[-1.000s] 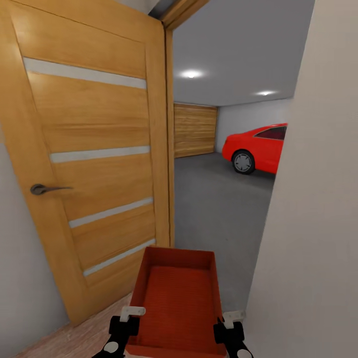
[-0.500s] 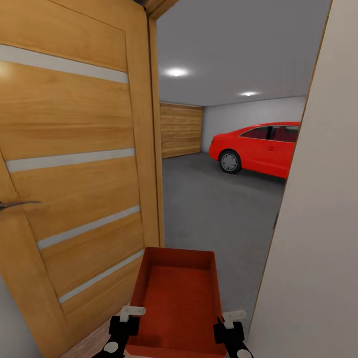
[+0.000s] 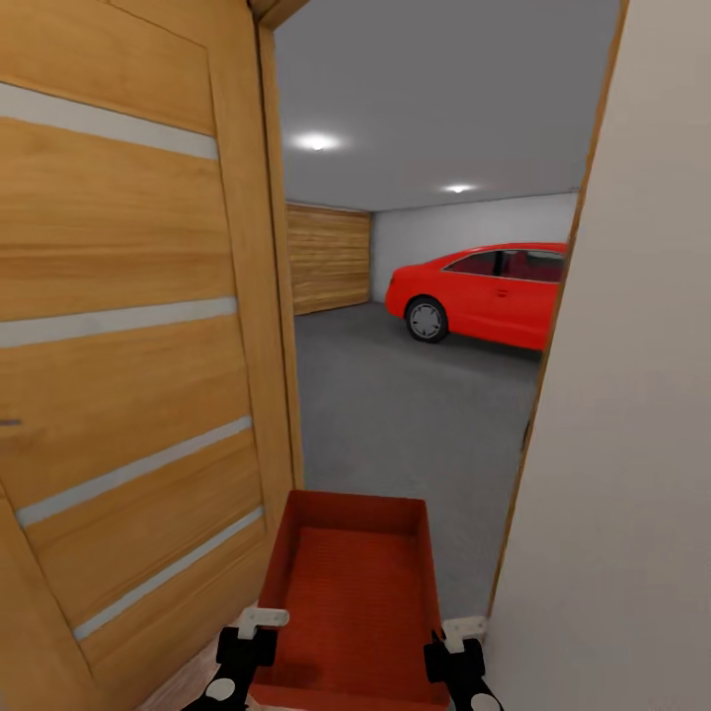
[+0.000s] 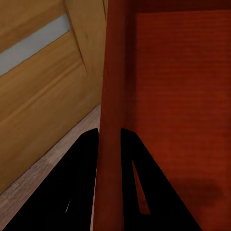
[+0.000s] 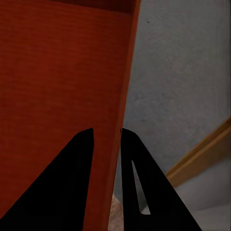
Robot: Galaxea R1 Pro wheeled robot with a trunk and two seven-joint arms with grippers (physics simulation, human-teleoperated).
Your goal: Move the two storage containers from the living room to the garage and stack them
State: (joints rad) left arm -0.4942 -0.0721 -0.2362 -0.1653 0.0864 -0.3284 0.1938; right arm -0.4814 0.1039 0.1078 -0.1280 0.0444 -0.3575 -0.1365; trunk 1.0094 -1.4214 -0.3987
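Head view, container: one orange-red storage container [image 3: 353, 602] is carried low in front of the robot, open side up and empty, between the two arms.
Head view, left gripper [image 3: 244, 647]: it sits at the left side wall of the container, near the closer end.
Head view, right gripper [image 3: 452, 652]: it sits at the right side wall, at the matching place.
Head view, surroundings: an orange-wood door [image 3: 128, 355] with frosted strips stands open close on the left, and a pale wall [image 3: 632, 395] is close on the right. Between them the dark grey concrete floor [image 3: 405, 415] of the garage is seen, with a red car [image 3: 484, 293] and a wooden garage door [image 3: 329, 258] at the far end.
Left wrist view: the two black fingers [image 4: 82, 187] are narrow, one on each side of the thin container wall, so they pinch this wall.
Right wrist view: the fingers [image 5: 79, 183] are also narrow, and they clamp the other side wall; grey floor lies beyond it.
Progress: I judge that the robot is at the doorway, about to enter the garage with one container. This container is not yet set on the concrete, and I cannot tell where the second container is, so the placing and the stacking are left.
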